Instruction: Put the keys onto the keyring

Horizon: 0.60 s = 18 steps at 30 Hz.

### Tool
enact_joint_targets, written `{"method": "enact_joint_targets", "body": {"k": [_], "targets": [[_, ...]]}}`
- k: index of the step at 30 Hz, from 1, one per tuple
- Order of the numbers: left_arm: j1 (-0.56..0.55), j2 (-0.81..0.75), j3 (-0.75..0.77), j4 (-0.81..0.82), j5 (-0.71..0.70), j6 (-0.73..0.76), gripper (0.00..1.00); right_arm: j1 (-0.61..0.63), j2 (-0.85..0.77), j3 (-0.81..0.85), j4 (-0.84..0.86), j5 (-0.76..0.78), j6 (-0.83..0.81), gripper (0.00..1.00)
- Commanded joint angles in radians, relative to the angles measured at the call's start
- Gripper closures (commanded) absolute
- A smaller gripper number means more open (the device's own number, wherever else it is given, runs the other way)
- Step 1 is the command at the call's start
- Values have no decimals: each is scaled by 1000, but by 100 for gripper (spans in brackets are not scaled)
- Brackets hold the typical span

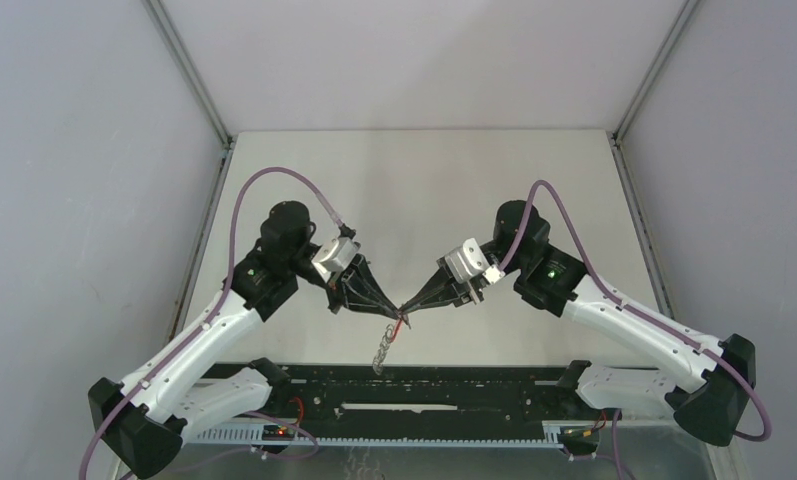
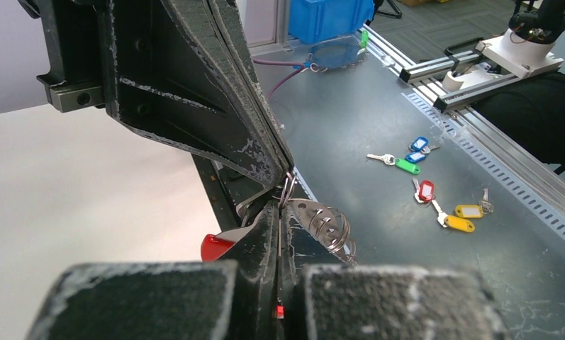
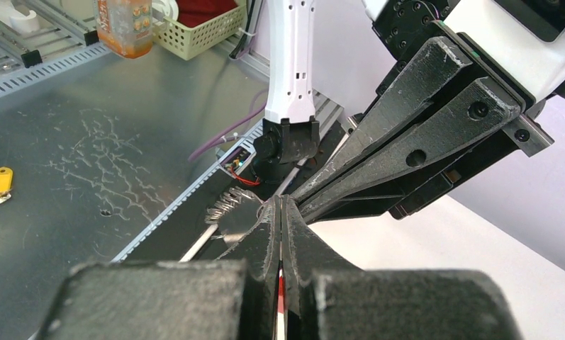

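My two grippers meet tip to tip above the near middle of the table. My left gripper point(image 1: 398, 310) is shut, and a thin red strip shows between its jaws point(image 2: 279, 310). The keyring hangs at the tips: its silver part with the row of small loops point(image 2: 325, 223) droops toward the black rail point(image 1: 382, 352), and a red arc point(image 2: 215, 246) sticks out beside my left finger. My right gripper point(image 1: 408, 310) is shut on a thin red-and-white sliver point(image 3: 280, 283), apparently the red key tag. The loops also show in the right wrist view point(image 3: 228, 205). The black-headed key is out of view.
A black rail point(image 1: 424, 385) runs along the table's near edge. Beyond it on the grey bench lie spare tagged keys: blue point(image 2: 419, 144), green point(image 2: 407, 166), red point(image 2: 426, 190), yellow point(image 2: 461, 224). A blue bin point(image 2: 329, 18) and a basket point(image 3: 201, 28) stand farther off.
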Motion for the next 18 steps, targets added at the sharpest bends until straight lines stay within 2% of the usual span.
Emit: {"method": "enact_joint_targets", "body": {"k": [1, 5, 18], "targets": [[-25, -8, 40, 33, 11, 13, 100, 1, 8, 35, 76, 76, 6, 100], [-28, -5, 36, 33, 9, 13, 100, 3, 13, 46, 84, 93, 4, 100], [-32, -10, 40, 31, -8, 7, 100, 8, 21, 94, -80, 76, -39, 100]]}}
